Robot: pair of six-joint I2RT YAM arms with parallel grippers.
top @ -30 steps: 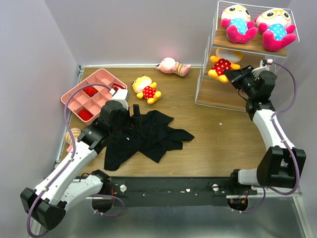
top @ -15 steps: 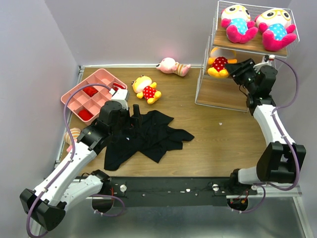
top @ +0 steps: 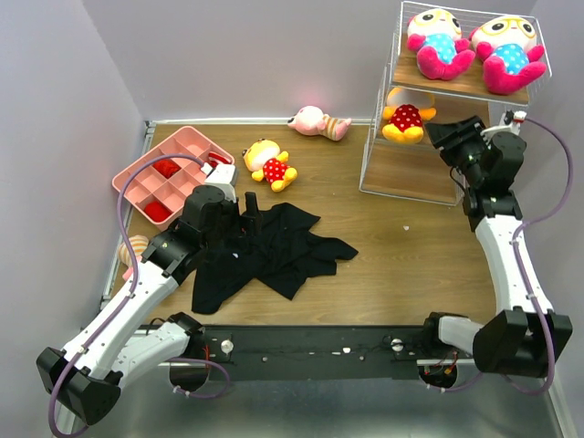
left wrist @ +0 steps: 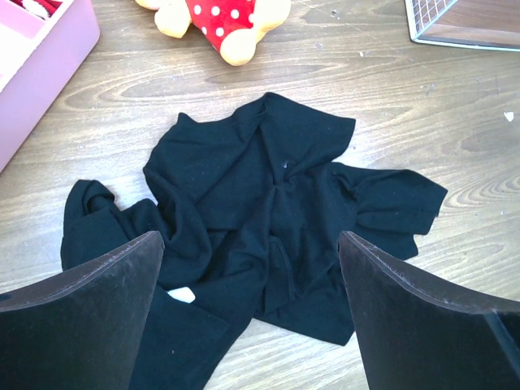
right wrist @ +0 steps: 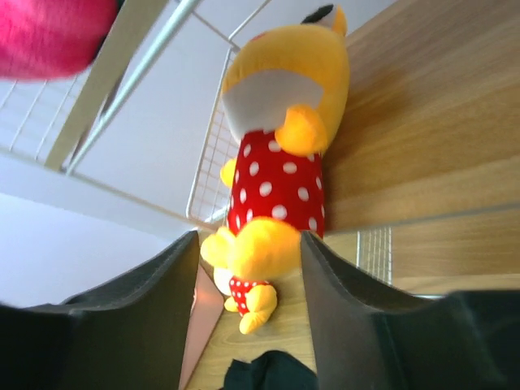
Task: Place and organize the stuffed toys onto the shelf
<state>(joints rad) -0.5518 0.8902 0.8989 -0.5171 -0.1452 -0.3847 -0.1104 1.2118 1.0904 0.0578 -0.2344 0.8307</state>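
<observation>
Item 1. Shelf (top: 406,169): white wire frame with three wooden boards, standing at the far right corner of the surface (top: 411,246)

Item 2. Yellow-orange doll with red dotted body (top: 406,117), lying on the shelf's middle board at its left end. In the right wrist view it (right wrist: 280,191) lies lengthwise along the board, with one foot framed between the finger tips; contact cannot be told

Item 3. Right hand (top: 444,135) (right wrist: 248,240): fingers apart and clamped on nothing, at the front of the middle tier, just beside item 2 on its right

Items 4–5. Two white-faced dolls with blue dotted bodies and pink limbs, left (top: 438,41) and right (top: 506,50), side by side on the top board

Item 6. Second yellow-orange doll (top: 269,164) (left wrist: 219,20), on the surface toward the far edge, left of centre

Item 7. Pale pink striped doll (top: 319,121), lying against the far edge

Item 8. Part of another doll (top: 135,248) at the left edge, mostly hidden by the left arm

Item 9. Left hand (top: 248,212) (left wrist: 248,244): fingers spread wide, holding nothing, above the black garment (top: 265,246) (left wrist: 268,236) crumpled mid-surface. The garment has a small white tag (left wrist: 183,295), print illegible

Item 10. Pink compartment tray (top: 182,135) (left wrist: 32,49) at the far left corner
</observation>
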